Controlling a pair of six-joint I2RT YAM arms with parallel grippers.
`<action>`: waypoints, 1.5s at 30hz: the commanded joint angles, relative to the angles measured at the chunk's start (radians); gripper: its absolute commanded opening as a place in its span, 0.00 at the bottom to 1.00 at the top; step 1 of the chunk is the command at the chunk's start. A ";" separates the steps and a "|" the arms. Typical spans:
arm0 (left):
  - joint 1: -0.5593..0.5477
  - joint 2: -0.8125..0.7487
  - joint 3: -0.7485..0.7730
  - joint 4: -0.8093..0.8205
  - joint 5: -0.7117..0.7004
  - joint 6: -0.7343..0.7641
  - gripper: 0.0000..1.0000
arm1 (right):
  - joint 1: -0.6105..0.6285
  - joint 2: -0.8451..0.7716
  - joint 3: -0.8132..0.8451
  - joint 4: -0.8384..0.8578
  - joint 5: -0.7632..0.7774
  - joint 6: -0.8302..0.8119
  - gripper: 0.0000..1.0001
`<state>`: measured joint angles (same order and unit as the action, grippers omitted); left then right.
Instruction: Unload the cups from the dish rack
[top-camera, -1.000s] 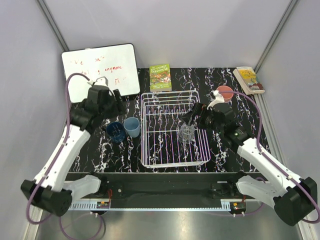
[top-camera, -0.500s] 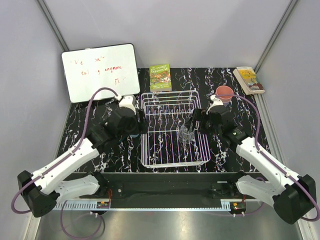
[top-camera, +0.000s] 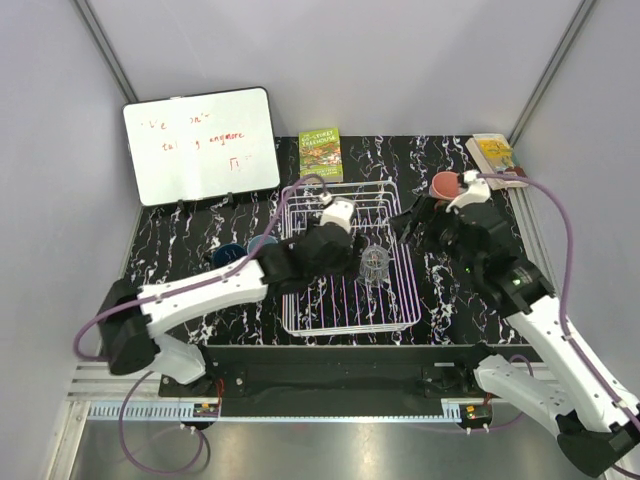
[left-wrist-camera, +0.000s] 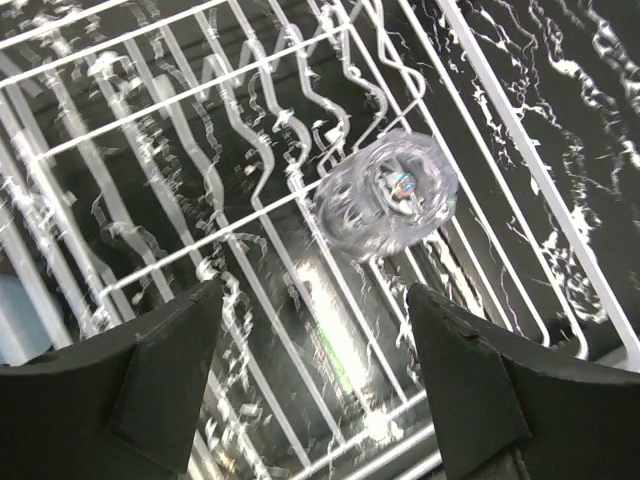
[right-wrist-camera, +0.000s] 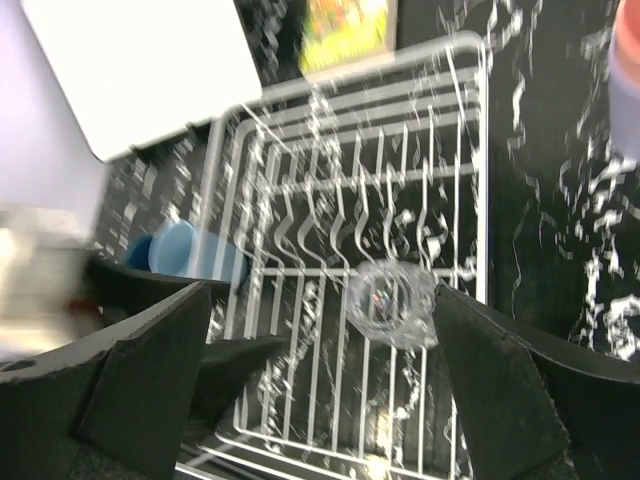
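Note:
The white wire dish rack (top-camera: 345, 328) sits mid-table. A clear faceted glass (top-camera: 373, 263) stands in it near the right side. My left gripper (top-camera: 345, 258) reaches over the rack, open and empty, just left of the glass. In the left wrist view (left-wrist-camera: 315, 380) the glass (left-wrist-camera: 388, 192) lies ahead of the spread fingers, above the rack wires (left-wrist-camera: 480, 90). My right gripper (top-camera: 410, 222) is open and empty by the rack's right rim. A salmon-pink cup (top-camera: 446, 185) stands right of the rack. A dark blue cup (top-camera: 226, 256) and a light blue cup (top-camera: 260, 242) stand left of it. The salmon-pink cup is lavender on the outside.
A whiteboard (top-camera: 200, 145) leans at the back left. A green book (top-camera: 320, 155) lies behind the rack and another book (top-camera: 497, 158) at the back right. The right wrist view (right-wrist-camera: 320, 400) shows the rack (right-wrist-camera: 480, 150), glass (right-wrist-camera: 395, 300) and light blue cup (right-wrist-camera: 185, 250).
My left arm swung right from the blue cups to over the rack beside the glass. My right gripper drew back from the glass toward the rack's right rim.

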<state>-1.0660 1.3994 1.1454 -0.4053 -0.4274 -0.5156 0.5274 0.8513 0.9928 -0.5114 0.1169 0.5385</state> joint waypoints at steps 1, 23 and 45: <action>-0.038 0.165 0.141 0.057 -0.102 0.084 0.80 | 0.003 -0.040 0.104 -0.079 0.081 -0.006 1.00; -0.112 0.453 0.315 0.100 -0.143 0.138 0.84 | 0.005 -0.130 0.072 -0.144 0.098 0.000 1.00; -0.040 0.489 0.330 0.089 -0.159 0.069 0.86 | 0.005 -0.132 0.040 -0.154 0.087 0.011 1.00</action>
<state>-1.1206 1.8874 1.4536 -0.3412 -0.5941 -0.4454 0.5282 0.7269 1.0332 -0.6788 0.1982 0.5407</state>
